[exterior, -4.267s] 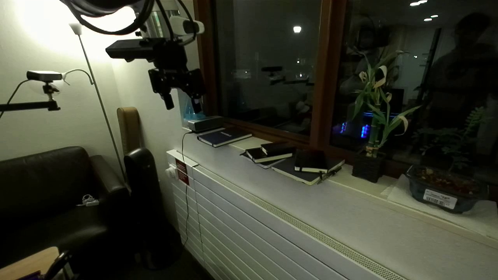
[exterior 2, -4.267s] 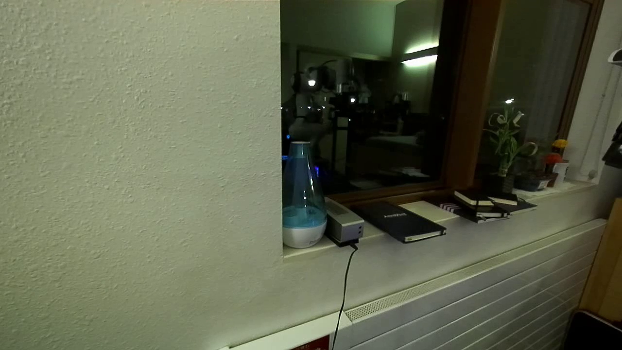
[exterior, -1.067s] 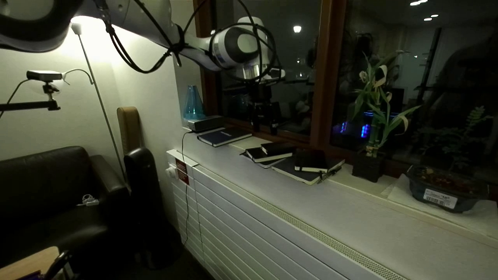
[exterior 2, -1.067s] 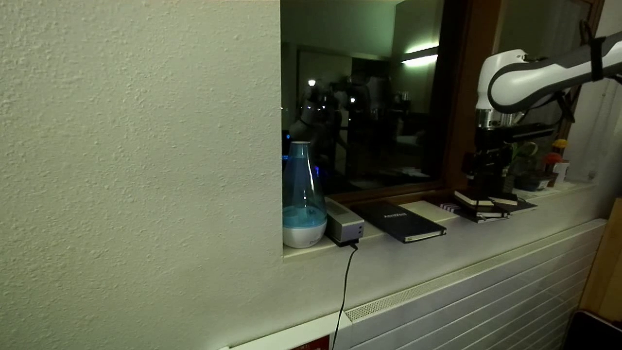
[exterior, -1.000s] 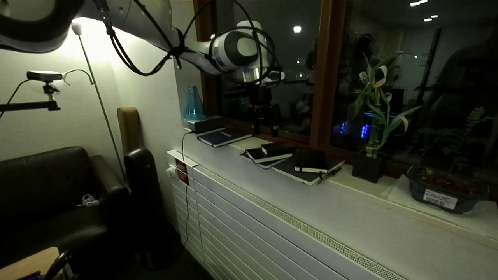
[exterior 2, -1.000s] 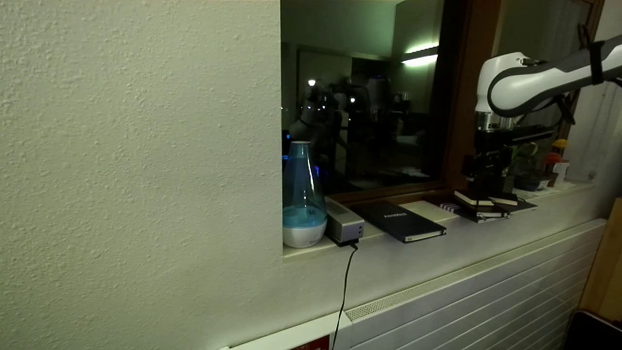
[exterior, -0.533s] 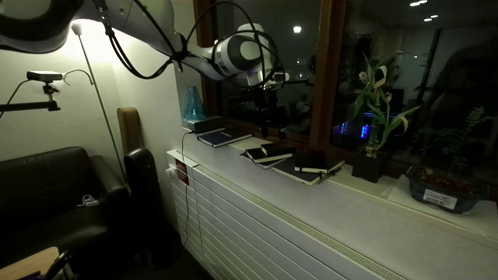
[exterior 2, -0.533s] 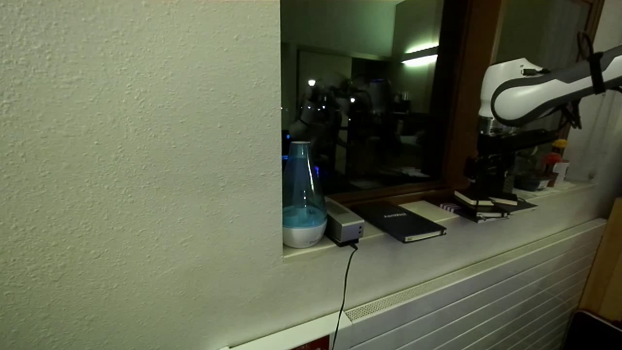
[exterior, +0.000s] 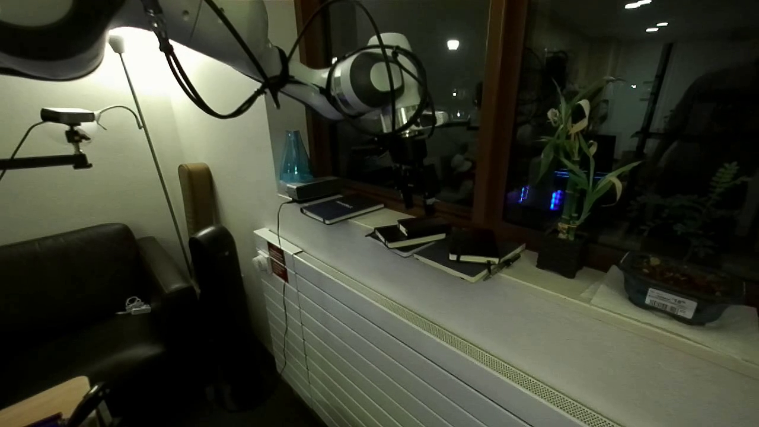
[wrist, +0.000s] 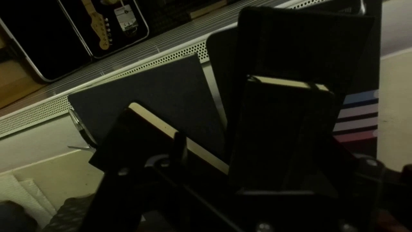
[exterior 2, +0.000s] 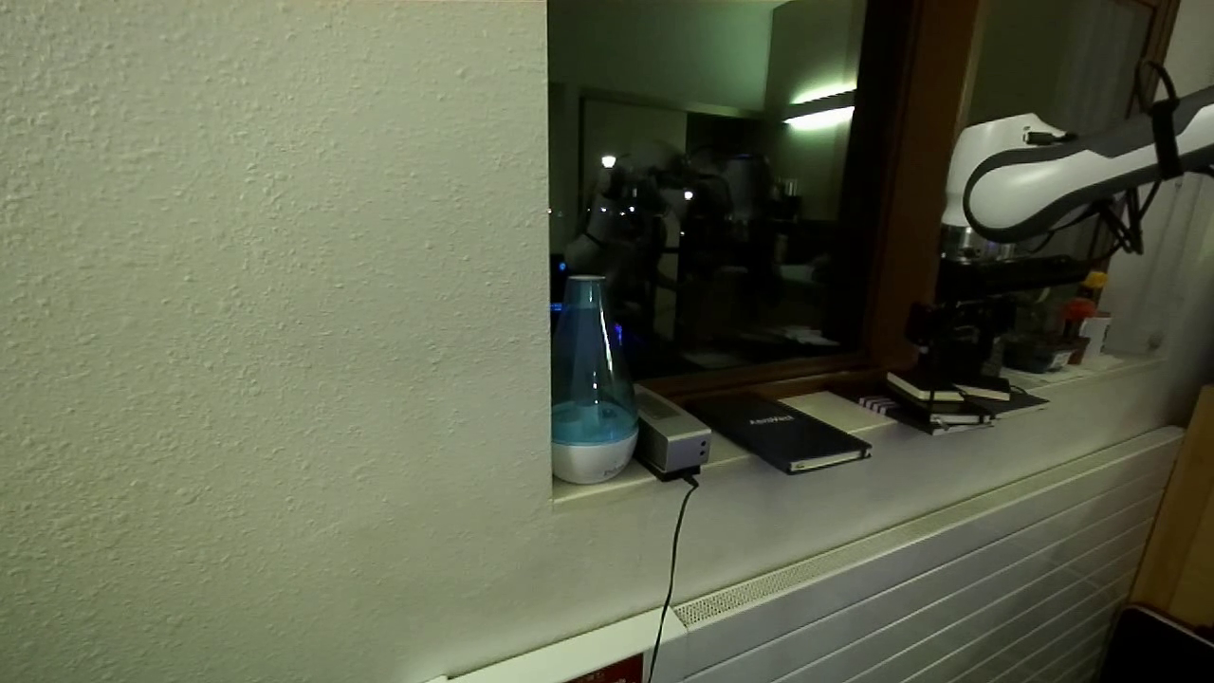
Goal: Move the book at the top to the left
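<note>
Small black notebook [exterior: 424, 226] (the top book): rectangular, matte cover, cream page edge; centre of the frame in an exterior view, right of centre in the wrist view; lies on a larger black notebook [exterior: 389, 233].

Pincer [exterior: 418, 201]: black, just above it; fingers spread wide, nothing held.

Right of centre: a further black notebook [exterior: 474, 243] on a broad, thin slate-grey hardback [exterior: 450, 263].

Support: pale, smooth windowsill [exterior: 533, 320]; below, a white radiator [exterior: 356, 362], slatted front, perforated grille [exterior: 486, 356].

Right of frame: lucky bamboo [exterior: 570, 196], ribbon-like leaves, dark square pot [exterior: 557, 255].

Mid-frame in an exterior view: humidifier [exterior 2: 590, 379], translucent blue teardrop on white base; beside it a grey box [exterior 2: 678, 441], then a navy hardback [exterior 2: 778, 436], pale lettering.
</note>
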`<action>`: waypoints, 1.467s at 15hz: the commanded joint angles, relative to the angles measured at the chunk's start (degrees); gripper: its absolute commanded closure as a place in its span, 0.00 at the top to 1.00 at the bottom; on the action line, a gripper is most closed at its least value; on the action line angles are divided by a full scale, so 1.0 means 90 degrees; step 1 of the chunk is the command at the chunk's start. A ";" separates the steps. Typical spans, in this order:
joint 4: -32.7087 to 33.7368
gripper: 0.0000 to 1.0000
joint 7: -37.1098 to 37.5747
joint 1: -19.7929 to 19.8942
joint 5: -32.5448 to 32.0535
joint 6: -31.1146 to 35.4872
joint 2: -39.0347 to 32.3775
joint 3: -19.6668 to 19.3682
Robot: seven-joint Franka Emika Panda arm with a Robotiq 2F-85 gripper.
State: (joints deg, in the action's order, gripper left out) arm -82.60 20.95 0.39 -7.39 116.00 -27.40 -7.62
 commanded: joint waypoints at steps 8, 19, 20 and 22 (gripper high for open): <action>-0.0215 1.00 0.0496 0.0078 0.0617 0.0150 0.0049 0.0050; -0.0651 1.00 0.0451 0.0043 0.0640 0.0449 -0.0052 0.0043; -0.0689 1.00 0.0421 0.0035 0.0643 0.0523 -0.0026 0.0058; -0.0748 1.00 0.0340 0.0030 0.0667 0.0675 0.0007 0.0100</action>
State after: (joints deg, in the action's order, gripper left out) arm -85.90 24.23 0.59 -2.48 118.58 -28.95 -7.31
